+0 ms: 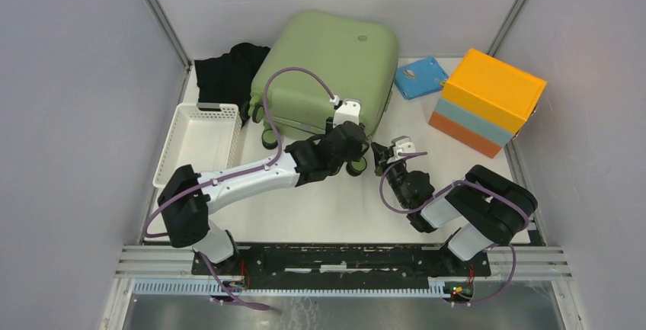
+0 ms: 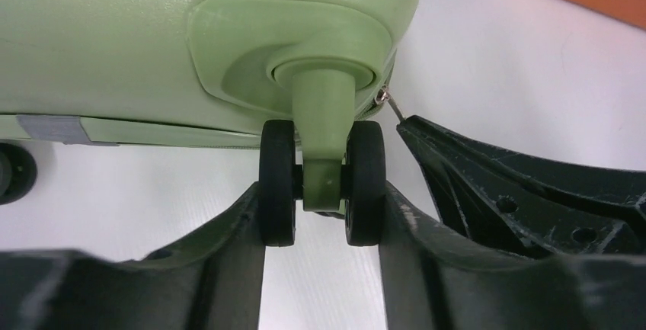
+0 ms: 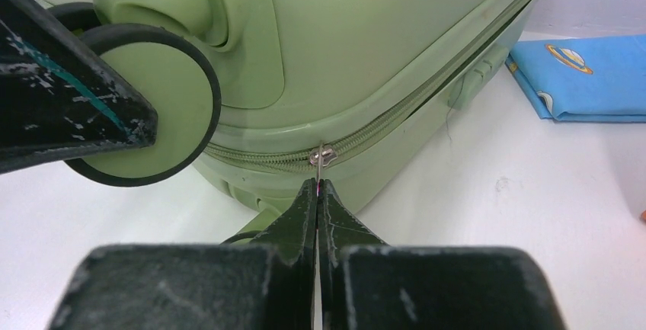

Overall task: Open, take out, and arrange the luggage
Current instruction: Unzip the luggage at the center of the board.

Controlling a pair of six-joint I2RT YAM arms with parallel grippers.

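Centrally, toward the far side of the white table [image 1: 335, 208], a large sage-green suitcase [image 1: 327, 63] is lying flat and zipped shut. Its long axis is running from near to far, and its small black wheels are pointing back toward the two robot arms.

The left gripper [image 2: 323, 200] is reaching in from the left at the near right corner. Its two fingers are pressing against the outer faces of the double wheel [image 2: 367, 181] there, closed around it.

The right gripper [image 3: 316, 193] is sitting just beside that same corner. Its fingers are pinched fully together on the tiny metal zip pull [image 3: 321, 155].

From that pull, the zip [image 3: 396, 128] is running away from the right gripper, curving round the corner and along the right-hand side of the suitcase toward the far wall. The right arm is the nearer one to that side. The opening pull would therefore likely be going forward and away from its base, while the left gripper is steadying the suitcase by the wheel.

A white basket [image 1: 199, 136] and a black cloth [image 1: 228, 71] are lying to the left of the suitcase. A blue packet [image 1: 419, 77] and an orange and light-blue box [image 1: 491, 97] are sitting to its right.
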